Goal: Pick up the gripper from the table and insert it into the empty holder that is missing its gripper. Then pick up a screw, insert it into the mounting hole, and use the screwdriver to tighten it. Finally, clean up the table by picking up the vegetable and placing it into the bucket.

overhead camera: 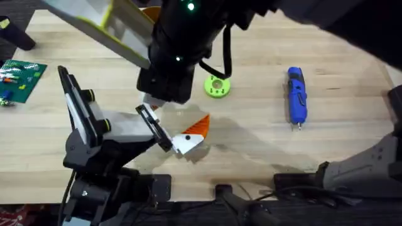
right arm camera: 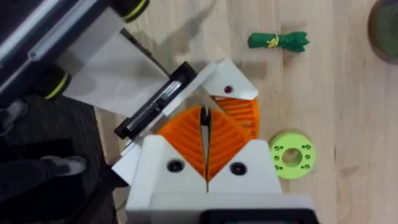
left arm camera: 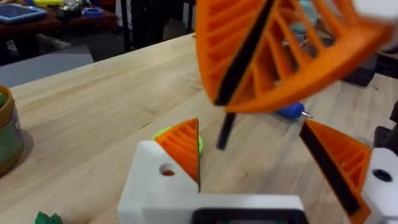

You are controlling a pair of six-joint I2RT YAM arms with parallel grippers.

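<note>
blue screwdriver (overhead camera: 296, 96), markings unreadable

Screwdriver (overhead camera: 296, 95) far right on the table (overhead camera: 251, 144) (disc (overhead camera: 217, 86) mid-table), well apart from the bucket (left arm camera: 7, 127).

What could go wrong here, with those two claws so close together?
The right gripper, shut, hovers close above the open left gripper; they could collide if it drops. The lime-green round plastic disc lies just beside them on the wooden table and might get knocked away.
</note>
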